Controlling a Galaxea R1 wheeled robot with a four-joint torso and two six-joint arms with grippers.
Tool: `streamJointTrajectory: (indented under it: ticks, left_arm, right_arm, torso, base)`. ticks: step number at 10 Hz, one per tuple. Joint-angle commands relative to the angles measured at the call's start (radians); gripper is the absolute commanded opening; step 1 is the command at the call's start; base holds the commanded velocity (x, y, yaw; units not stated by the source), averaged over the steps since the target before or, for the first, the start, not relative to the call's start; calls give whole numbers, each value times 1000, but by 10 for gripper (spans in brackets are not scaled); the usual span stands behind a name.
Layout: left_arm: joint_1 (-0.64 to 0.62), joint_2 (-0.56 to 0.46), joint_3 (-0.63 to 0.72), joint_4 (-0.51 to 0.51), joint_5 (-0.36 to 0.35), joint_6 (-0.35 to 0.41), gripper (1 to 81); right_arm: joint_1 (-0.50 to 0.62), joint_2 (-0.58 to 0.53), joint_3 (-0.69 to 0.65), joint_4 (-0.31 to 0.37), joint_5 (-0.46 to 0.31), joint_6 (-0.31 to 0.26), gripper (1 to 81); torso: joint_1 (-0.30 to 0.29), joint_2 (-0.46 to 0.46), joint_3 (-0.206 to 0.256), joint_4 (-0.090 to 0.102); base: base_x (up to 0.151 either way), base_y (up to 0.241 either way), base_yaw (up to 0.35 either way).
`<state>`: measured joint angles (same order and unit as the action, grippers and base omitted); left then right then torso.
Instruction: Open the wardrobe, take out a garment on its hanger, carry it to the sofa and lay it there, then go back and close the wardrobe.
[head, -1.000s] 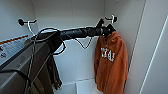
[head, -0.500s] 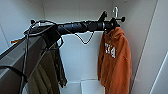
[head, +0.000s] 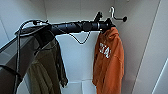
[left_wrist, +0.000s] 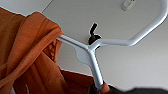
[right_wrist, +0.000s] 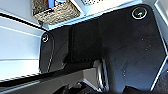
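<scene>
Here the left arm (head: 75, 26) reaches from close by into the open wardrobe (head: 75, 62), its tool (head: 106, 25) at the neck of the white hanger (left_wrist: 90, 53); whether it grips or merely touches I cannot tell. The orange hoodie (head: 108, 60) hangs on that hanger, whose hook (head: 112, 12) sits just by a black peg (head: 124, 18). To do this well, I judge the hook should be lifted clear before drawing back, keeping the hoodie level. Beside it hangs a dark olive jacket (head: 47, 72). By the right arm sits a wicker basket (right_wrist: 56, 11), something blue inside.
</scene>
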<state>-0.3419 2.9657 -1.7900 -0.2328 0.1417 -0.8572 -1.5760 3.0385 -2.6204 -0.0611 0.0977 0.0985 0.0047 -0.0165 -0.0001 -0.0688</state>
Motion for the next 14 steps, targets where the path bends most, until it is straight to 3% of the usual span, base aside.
streamJointTrajectory:
  ticks: [1, 5, 14]
  left_arm:
    - [-174, -74, 87, 39, -114, 32, 10]
    - [-147, -74, 138, 32, -154, 32, 10]
    - [-124, -71, 182, 30, -157, 32, 10]
  right_arm:
    - [46, 9, 8, 0, -49, -2, 811]
    - [44, 7, 8, 0, -38, -2, 811]
    - [43, 9, 8, -2, -36, -5, 811]
  torso:
    - [0, 0, 0, 0]
    - [0, 0, 0, 0]
    - [0, 1, -1, 0]
  base:
    - [0, 0, 0]
    - [0, 0, 0]
    - [-89, 0, 0]
